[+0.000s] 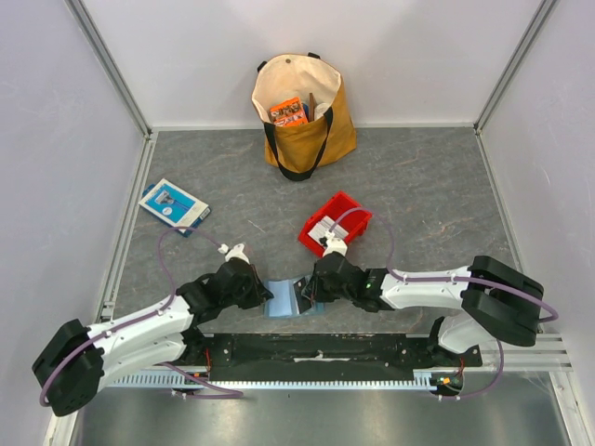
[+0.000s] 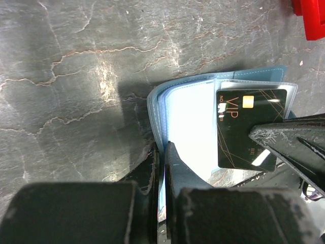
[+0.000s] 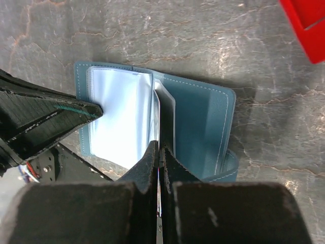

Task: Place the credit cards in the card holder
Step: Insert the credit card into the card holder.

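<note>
Top external view: the card holder [image 1: 284, 301] is laid open by the near edge of the table [image 1: 437, 186], with its long axis left-right and its spine pointing away. Its left cover is pinched by the left gripper [image 2: 162, 147]. A dark card [image 2: 244, 127] is clamped upright over it by the right gripper [image 3: 158, 147]. Bare table is seen beyond, up to the red bin [image 1: 335, 223].

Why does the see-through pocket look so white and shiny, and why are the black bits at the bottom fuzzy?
Left wrist view: bright glare whitens the clear pocket in the card holder; the left tool, too near the lens, blurs. Right wrist view: same glare, right tool blurred. Top view: even light, all sharp.
</note>
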